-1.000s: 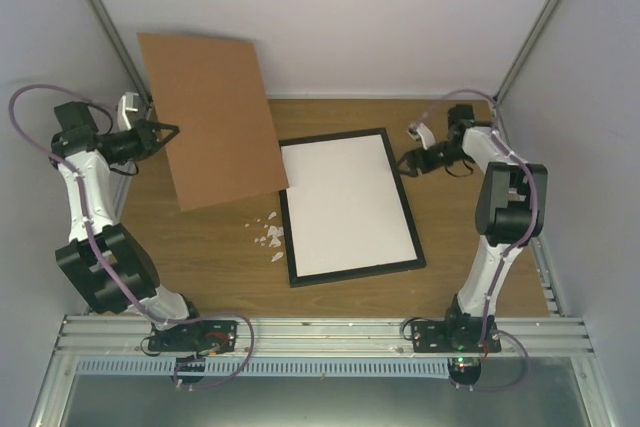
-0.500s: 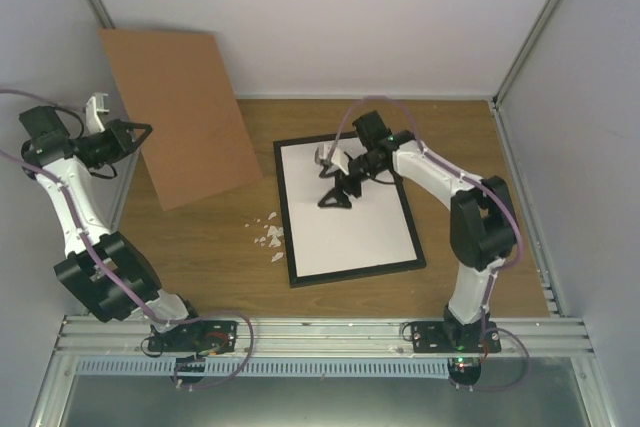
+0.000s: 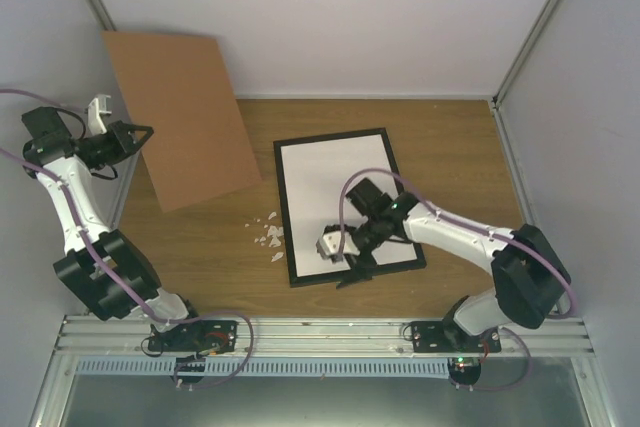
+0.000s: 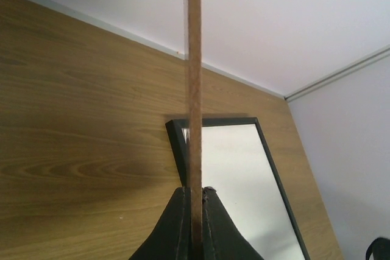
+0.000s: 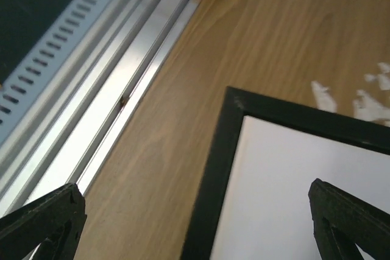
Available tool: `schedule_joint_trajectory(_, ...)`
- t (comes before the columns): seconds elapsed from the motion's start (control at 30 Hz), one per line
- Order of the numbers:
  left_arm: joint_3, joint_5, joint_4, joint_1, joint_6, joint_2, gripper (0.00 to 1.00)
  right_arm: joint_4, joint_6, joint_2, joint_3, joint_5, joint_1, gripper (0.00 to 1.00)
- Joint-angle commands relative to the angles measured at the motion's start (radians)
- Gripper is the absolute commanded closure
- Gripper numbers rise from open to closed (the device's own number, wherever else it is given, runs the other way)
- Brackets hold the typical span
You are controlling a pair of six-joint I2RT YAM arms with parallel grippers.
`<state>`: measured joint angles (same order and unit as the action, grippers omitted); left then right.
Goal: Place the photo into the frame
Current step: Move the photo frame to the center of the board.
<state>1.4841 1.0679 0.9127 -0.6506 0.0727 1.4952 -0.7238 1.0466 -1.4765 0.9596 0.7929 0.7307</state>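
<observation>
At the far left, the left gripper (image 3: 140, 134) is clamped on the edge of the flat brown backing board (image 3: 180, 117), holding it tilted up off the wooden table (image 3: 200, 247). Within the last second the board has been drawn leftward, so it is now apart from the frame's far-left corner. A few small white scraps (image 3: 270, 237) lie on the wood between board and frame. The thin black rectangular frame (image 3: 284, 212) lies flat mid-table, filled by a plain white sheet (image 3: 340, 197). No sunflower print shows anywhere, and I cannot tell whether that sheet is the photo lying face down. The right gripper (image 3: 352, 269) has swept from the frame's far-right side, across its middle, to the near-left corner, where it hangs with its jaws spread wide and nothing between them. With the back lifted away, the right arm seems to be lining up to work on the sheet or frame at that corner.
</observation>
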Motion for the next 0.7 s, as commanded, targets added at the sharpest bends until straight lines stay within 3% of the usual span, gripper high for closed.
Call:
schedule_joint_trajectory(0.0,-0.002,0.092,-0.060,0.004,0.034,-0.002,1.00,0.237,-0.078,0.028,-0.105,-0.172,0.107,0.00)
schedule_joint_trajectory(0.3,-0.042,0.131,-0.069,0.005,0.083,-0.041,1.00,0.499,-0.215,-0.102,-0.156,-0.419,0.226,0.01)
schedule_joint_trajectory(0.67,-0.134,0.177,-0.144,0.003,0.131,-0.116,1.00,0.698,-0.331,-0.299,-0.089,-0.564,0.293,0.13)
